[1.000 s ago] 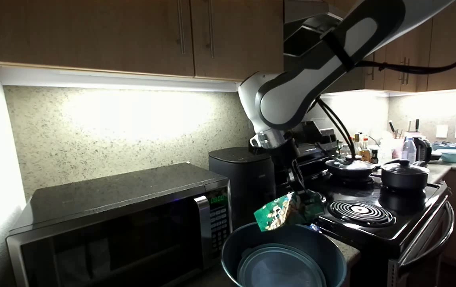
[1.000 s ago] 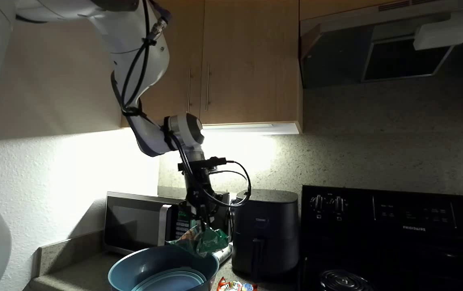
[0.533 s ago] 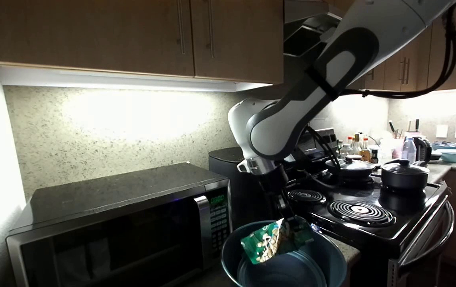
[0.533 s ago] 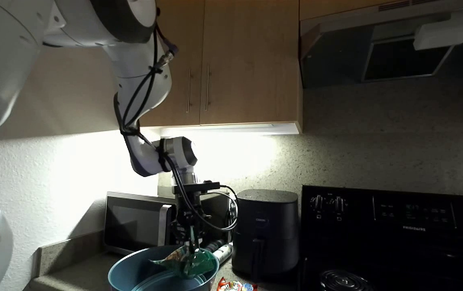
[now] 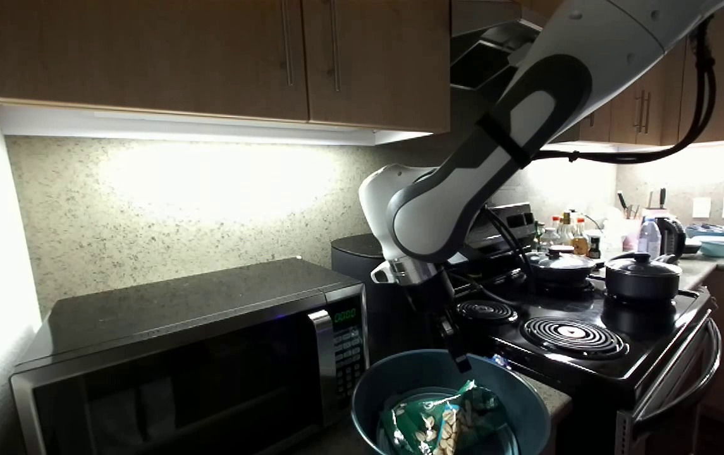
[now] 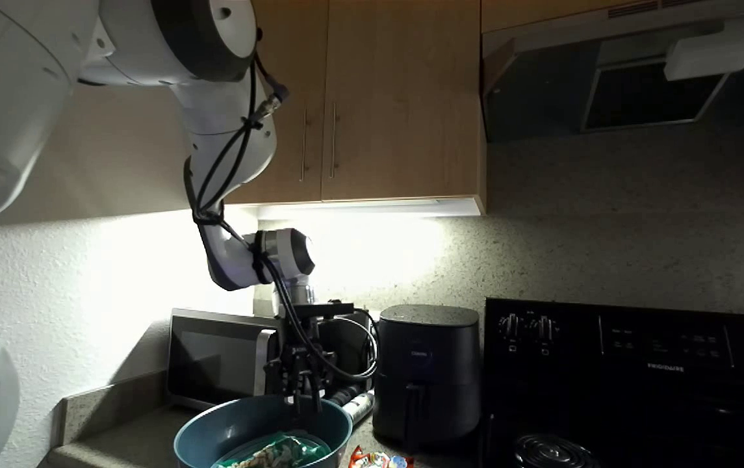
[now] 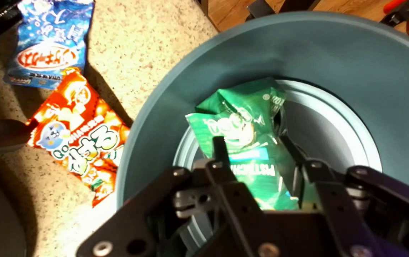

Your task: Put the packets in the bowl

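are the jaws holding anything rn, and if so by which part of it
Nothing is held: the jaws stand open above the green packet, which lies in the bowl.

Strip light [image 5: 210,130] above end effector [image 7: 253,141]; wall [image 6: 378,250] behind it blown white. Cabinets [image 5: 147,57] higher up dim. Wrist view: glare on green packet [image 7: 243,123] below, dark shadows on desk [image 7: 154,39] alongside.

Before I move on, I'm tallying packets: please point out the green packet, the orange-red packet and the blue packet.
Green packet [image 7: 250,142]: wrist view, middle of its printed face.
Orange-red packet [image 7: 83,137]: wrist view, middle of its printed face.
Blue packet [image 7: 52,37]: wrist view, its lettered face.
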`<state>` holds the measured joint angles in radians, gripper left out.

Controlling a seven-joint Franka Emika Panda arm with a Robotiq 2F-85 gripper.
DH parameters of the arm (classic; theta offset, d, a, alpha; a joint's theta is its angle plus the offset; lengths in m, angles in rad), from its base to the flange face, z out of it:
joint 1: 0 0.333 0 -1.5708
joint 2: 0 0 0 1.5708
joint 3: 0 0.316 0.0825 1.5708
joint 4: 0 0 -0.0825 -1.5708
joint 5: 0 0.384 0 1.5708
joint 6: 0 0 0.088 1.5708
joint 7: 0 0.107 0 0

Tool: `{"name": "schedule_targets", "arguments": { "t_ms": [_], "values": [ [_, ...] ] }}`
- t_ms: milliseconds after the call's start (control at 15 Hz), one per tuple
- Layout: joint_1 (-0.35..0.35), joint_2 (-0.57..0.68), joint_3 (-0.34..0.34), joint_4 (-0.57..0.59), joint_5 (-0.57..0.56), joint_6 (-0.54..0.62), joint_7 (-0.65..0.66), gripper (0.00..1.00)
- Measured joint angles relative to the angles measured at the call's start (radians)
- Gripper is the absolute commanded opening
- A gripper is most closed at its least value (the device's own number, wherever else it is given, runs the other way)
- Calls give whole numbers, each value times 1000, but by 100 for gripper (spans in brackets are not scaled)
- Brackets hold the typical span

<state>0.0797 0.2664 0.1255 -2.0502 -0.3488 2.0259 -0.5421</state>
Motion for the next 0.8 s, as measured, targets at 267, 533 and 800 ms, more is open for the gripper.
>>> {"name": "schedule_targets", "arguments": {
  "t_ms": [267,533,800],
  "values": [
    [-35,-66,-39,-10,1,56,3,97],
    [-90,-131,-98,-44,53,110,10,100],
    [-146,-138,-157,-75,141,128,10,100]
  ]
}}
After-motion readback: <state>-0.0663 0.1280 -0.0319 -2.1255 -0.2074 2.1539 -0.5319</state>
